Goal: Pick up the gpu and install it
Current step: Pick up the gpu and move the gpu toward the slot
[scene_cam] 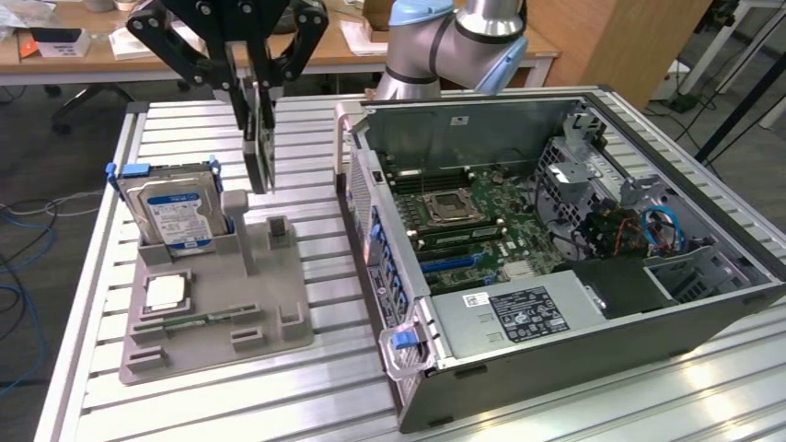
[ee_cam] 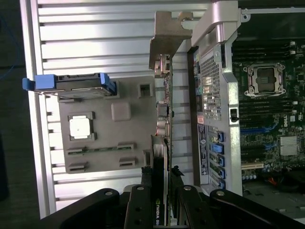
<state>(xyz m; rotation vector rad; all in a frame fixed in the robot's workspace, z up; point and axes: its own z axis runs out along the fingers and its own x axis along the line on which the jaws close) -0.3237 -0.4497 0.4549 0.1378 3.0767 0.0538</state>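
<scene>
Above slatted metal table, pincer grips upright gpu, label partly readable

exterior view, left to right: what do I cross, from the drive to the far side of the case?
hard drive → gpu, clamped in the gripper → CPU socket inside the open case → blue cables
</scene>
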